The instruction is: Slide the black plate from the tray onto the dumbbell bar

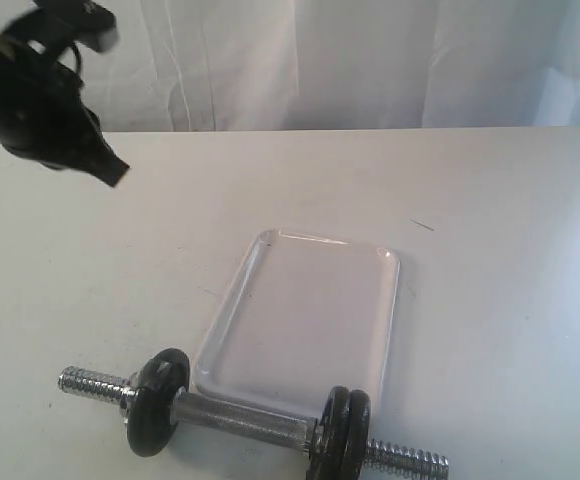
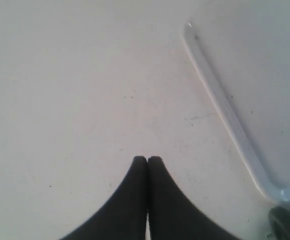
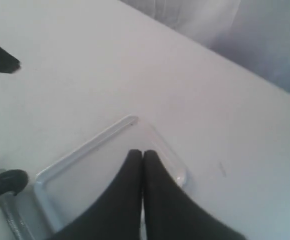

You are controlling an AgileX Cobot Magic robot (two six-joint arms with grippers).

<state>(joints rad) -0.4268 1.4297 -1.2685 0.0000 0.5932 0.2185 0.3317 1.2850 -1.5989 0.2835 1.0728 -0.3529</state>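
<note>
The white tray (image 1: 300, 310) lies mid-table with nothing in it. Along its near edge lies the silver dumbbell bar (image 1: 245, 420). The black plate (image 1: 157, 400) stands threaded on the bar's left part, and two similar black discs (image 1: 338, 435) sit together on its right part. My left gripper (image 1: 115, 172) hangs shut and empty at the far left, well away from the bar. In the left wrist view the gripper (image 2: 147, 159) is over bare table beside the tray's rim (image 2: 225, 107). My right gripper (image 3: 143, 152) is shut and empty above the tray (image 3: 85, 165); it is outside the exterior view.
The white table (image 1: 490, 230) runs back to a pale curtain (image 1: 370, 60). A small dark mark (image 1: 422, 225) lies right of the tray. In the right wrist view the black plate (image 3: 5, 182) and the bar (image 3: 10, 215) show at one edge.
</note>
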